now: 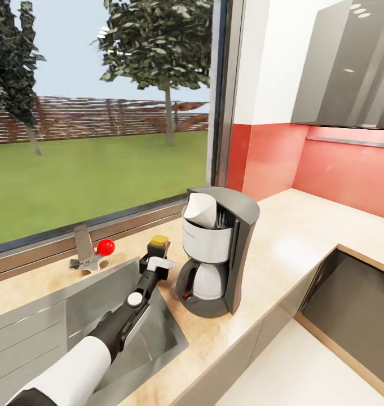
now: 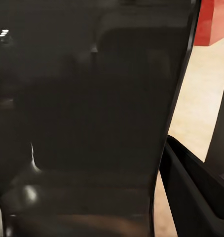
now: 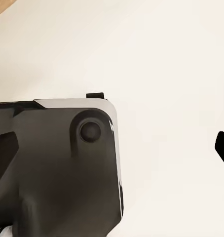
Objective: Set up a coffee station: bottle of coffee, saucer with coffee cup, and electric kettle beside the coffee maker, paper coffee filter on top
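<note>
The coffee maker stands on the kitchen countertop by the window, with a white paper coffee filter in its top and the carafe in its base. Just to its left, at the sink's far corner, is the bottle of coffee, dark with a yellow-gold cap. My left gripper reaches it from over the sink and looks shut on its lower part. In the left wrist view the dark bottle is pressed close, with one finger against its side. The right wrist view looks down at a black robot part over pale floor.
An inset grey sink lies under my left arm, with a tap and red knob behind it. The window and a red backsplash border the counter. A dark inset panel sits at the right.
</note>
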{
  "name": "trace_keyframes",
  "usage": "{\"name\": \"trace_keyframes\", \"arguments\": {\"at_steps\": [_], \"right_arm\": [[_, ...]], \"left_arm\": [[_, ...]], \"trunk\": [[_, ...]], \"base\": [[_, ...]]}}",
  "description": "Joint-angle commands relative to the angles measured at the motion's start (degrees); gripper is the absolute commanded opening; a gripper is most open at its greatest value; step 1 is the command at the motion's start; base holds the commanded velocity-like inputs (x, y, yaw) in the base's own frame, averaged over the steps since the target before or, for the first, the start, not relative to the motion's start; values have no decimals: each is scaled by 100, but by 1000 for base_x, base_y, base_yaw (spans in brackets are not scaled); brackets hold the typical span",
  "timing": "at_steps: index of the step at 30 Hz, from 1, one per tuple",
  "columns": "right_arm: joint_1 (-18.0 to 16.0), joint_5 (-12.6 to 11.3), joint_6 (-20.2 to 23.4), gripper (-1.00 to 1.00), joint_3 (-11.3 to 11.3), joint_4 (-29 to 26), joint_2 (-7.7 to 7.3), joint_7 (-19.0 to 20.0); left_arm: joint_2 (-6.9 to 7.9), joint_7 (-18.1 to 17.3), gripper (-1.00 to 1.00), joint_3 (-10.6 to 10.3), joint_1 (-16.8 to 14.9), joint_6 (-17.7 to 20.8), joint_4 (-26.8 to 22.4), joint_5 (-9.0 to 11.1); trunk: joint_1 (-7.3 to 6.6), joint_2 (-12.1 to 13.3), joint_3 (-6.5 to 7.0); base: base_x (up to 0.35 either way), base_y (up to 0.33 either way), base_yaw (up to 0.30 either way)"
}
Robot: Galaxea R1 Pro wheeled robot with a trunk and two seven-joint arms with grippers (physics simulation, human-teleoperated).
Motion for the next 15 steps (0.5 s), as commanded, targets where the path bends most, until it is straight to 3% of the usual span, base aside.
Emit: {"name": "trace_keyframes", "arguments": {"at_steps": [1, 8, 15], "right_arm": [[-4, -2, -23, 100, -25, 4, 2, 4], [-4, 0, -23, 100, -25, 4, 2, 4], [-4, -2, -22, 100, -25, 4, 2, 4]], "left_arm": [[3, 49, -100, -37, -9, -44, 17, 25], [-8, 46, -100, -49, 0, -86, 88, 23], [-14, 46, -100, -59, 0, -93, 93, 26]], "trunk": [[3, -12, -12], [3, -12, -12], [3, -12, -12]], "base": [[0, 0, 0], [1, 0, 0], [107, -41, 0]]}}
